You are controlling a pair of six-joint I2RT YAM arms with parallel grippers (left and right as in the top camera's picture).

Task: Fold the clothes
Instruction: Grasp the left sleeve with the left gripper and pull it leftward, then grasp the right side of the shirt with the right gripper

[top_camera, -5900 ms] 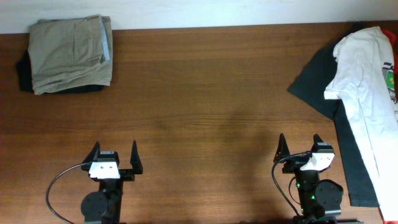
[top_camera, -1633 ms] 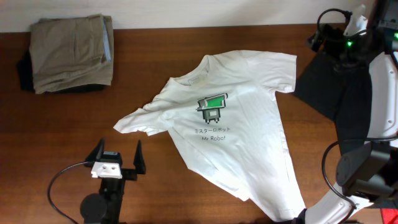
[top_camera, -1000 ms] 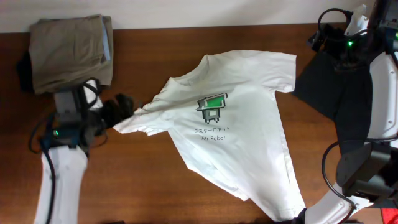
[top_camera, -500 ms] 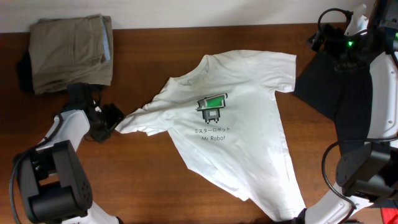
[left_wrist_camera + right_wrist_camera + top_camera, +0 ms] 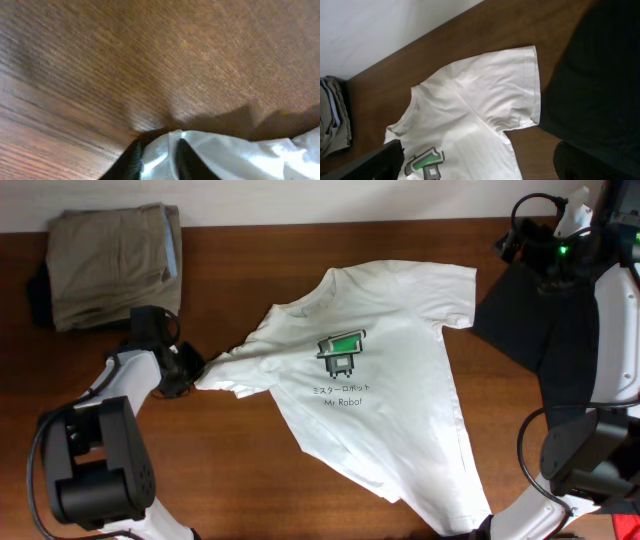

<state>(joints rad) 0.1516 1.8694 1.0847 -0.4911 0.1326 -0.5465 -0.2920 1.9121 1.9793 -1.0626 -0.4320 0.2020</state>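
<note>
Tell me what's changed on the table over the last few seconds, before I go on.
The white short-sleeved cotton T-shirt came off the dark charcoal garment and now lies spread on the wooden table. The left gripper reached out from rest and closed on its sleeve tip. The right gripper moved to the far right corner, open. The folded khaki trousers stayed put.

Count, overhead view: white T-shirt [image 5: 380,410], 1. Folded khaki trousers [image 5: 110,265], 1, lying on 1 dark folded item [image 5: 38,295]. Dark charcoal garment [image 5: 530,320], 1. Robot arms, 2: left arm [image 5: 125,375], right arm [image 5: 615,330]. Wooden table [image 5: 250,480], 1.
</note>
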